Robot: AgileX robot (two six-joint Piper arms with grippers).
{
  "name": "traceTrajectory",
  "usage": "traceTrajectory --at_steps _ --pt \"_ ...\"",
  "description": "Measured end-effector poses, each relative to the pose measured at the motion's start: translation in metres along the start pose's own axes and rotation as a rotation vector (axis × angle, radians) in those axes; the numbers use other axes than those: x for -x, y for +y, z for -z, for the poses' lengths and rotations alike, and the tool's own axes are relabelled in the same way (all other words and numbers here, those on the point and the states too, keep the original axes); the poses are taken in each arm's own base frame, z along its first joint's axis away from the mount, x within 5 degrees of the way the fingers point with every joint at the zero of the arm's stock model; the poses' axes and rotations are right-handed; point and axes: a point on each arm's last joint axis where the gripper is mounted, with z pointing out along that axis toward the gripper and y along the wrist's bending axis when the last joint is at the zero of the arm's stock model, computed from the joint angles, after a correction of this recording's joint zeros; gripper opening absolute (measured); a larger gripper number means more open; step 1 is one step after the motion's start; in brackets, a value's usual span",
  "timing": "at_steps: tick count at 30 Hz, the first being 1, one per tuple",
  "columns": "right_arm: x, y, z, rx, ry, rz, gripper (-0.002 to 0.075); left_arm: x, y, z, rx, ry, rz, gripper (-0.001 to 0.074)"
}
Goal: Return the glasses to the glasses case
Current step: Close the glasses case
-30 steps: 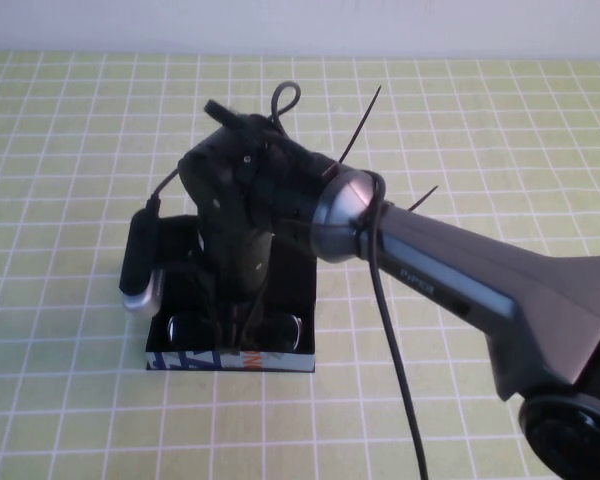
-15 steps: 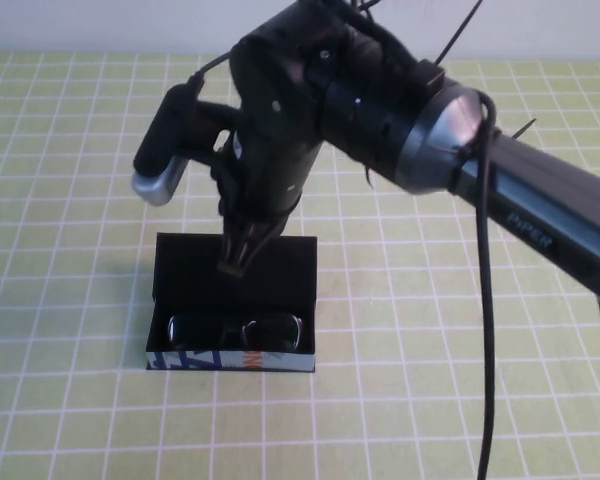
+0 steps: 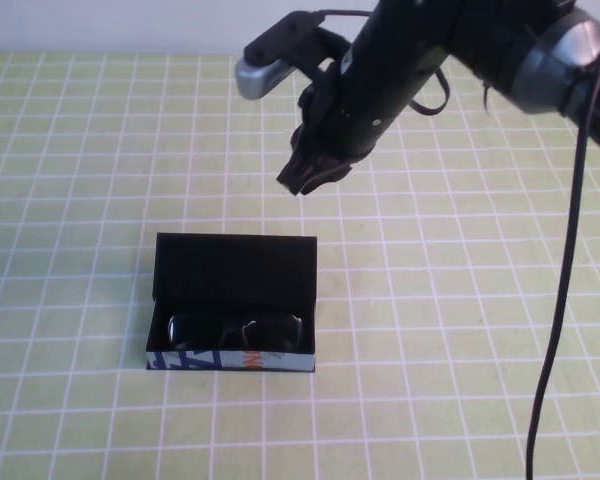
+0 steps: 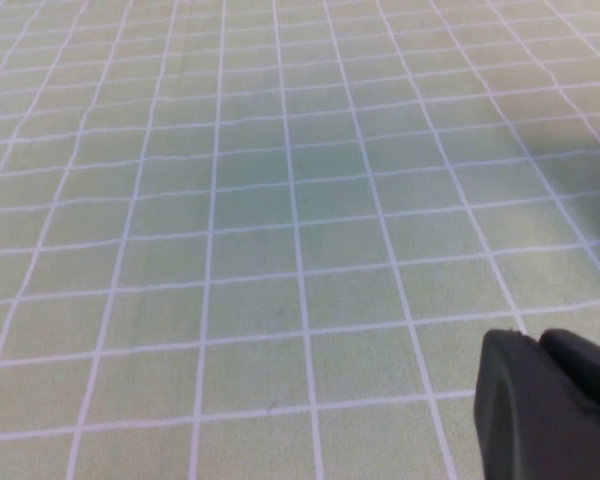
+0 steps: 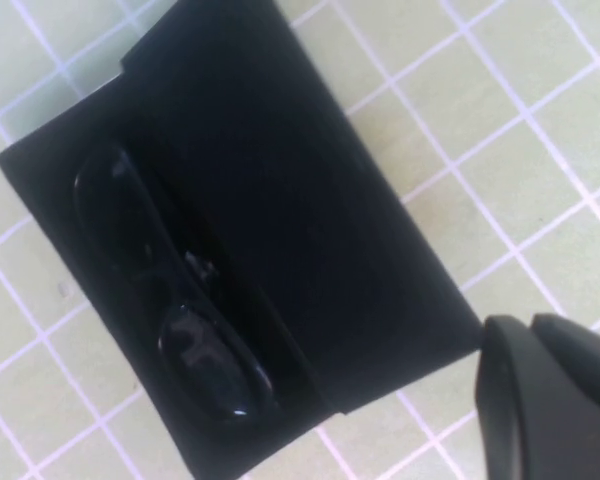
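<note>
The glasses case lies open on the green checked cloth, lid flat toward the far side, patterned front facing me. The black glasses lie folded inside its front trough. In the right wrist view the glasses sit inside the case. My right gripper hangs high above the cloth, beyond the case and a little to its right, shut and empty; it also shows in the right wrist view. My left gripper is shut and empty over bare cloth, out of the high view.
The green checked cloth covers the whole table. A black cable hangs from the right arm on the right side. A white wall runs along the far edge.
My right gripper has risen out of the case and moved away to the far right, leaving the glasses lying in the case. The case has not moved.
</note>
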Motion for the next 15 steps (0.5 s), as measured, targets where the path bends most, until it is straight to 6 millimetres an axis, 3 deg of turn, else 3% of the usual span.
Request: traceTrajectory --at_steps 5,10,15 --pt "-0.006 -0.017 0.006 0.022 -0.028 -0.063 -0.0011 0.007 0.0 0.0 0.001 -0.081 0.022 -0.0002" --pt "-0.006 -0.019 0.007 0.038 -0.037 -0.078 -0.0011 0.025 0.0 0.003 -0.041 -0.273 0.325 -0.0002" --pt "-0.005 -0.017 0.007 0.053 -0.047 -0.086 -0.0011 0.036 0.003 0.008 -0.066 -0.41 0.463 -0.0002"
